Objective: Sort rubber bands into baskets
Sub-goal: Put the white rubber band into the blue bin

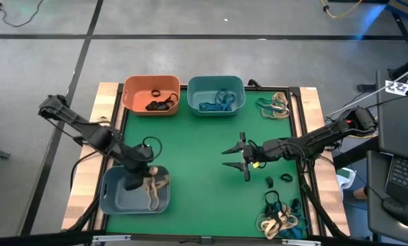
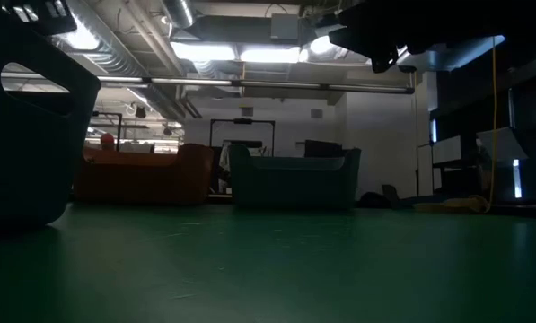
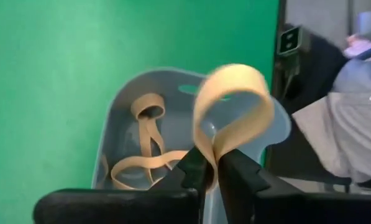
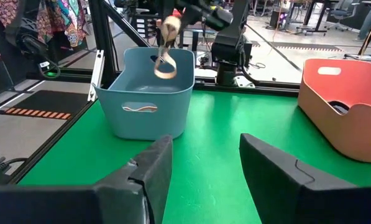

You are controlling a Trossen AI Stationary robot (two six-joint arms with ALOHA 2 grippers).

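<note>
My left gripper [image 1: 151, 175] hangs over the grey-blue basket [image 1: 135, 190] at the table's near left, shut on a tan rubber band [image 3: 235, 106]. Several tan bands [image 3: 145, 149] lie on that basket's floor. My right gripper [image 1: 236, 156] is open and empty above the green mat near the middle, fingers pointing toward the table's left. The orange basket [image 1: 151, 94] holds black bands and the teal basket [image 1: 216, 94] holds blue-teal bands, both at the far edge. Two loose black bands [image 1: 277, 180] lie on the mat right of my right gripper. My left gripper pinches the tan band between its two fingers at a gathered spot [image 3: 211, 149], both strands pressed together. The fingers come from above, slanting down. The band's free loop [image 4: 166, 62] hangs below the fingers over the basket's opening, lifted clear of the bands on the floor.
Mixed piles of tan, teal and black bands lie at the far right [image 1: 275, 106] and near right [image 1: 280, 215] of the mat. A black frame [image 1: 305, 137] borders the mat. Bare mat [image 1: 190, 157] lies between the baskets and my right gripper.
</note>
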